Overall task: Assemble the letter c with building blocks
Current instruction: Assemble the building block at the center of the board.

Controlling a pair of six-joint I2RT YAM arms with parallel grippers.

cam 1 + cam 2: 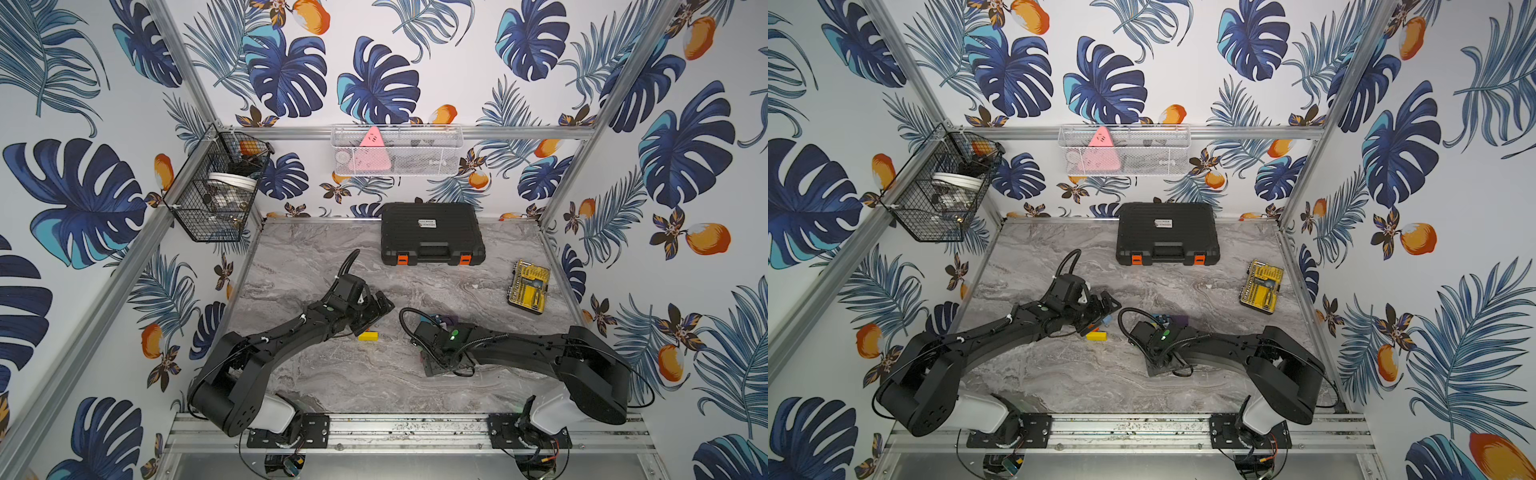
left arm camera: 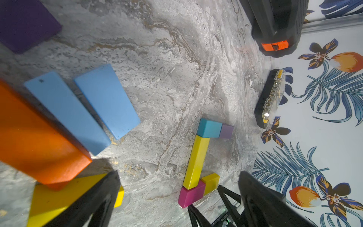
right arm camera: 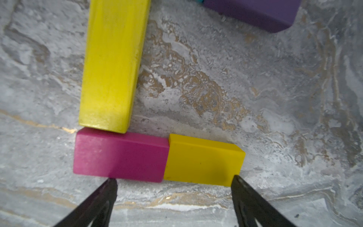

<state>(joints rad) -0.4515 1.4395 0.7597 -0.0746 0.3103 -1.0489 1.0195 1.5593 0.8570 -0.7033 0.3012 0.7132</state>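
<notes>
The long yellow block [image 3: 112, 64] forms the C's spine, teal block [image 2: 209, 128] and purple block [image 2: 226, 131] extending from one end, magenta block [image 3: 119, 157] and short yellow block [image 3: 204, 161] from the other, where the right gripper [image 3: 173, 186], fingers apart, stands just beside them, likely for alignment; left gripper [image 1: 379, 309] likewise spread.

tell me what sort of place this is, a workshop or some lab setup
Probably a staged robot test cell, not a real workshop: leaf-print walls on an aluminium frame, two arms bolted to a front rail, and a marble-look tabletop with a black tool case.
</notes>
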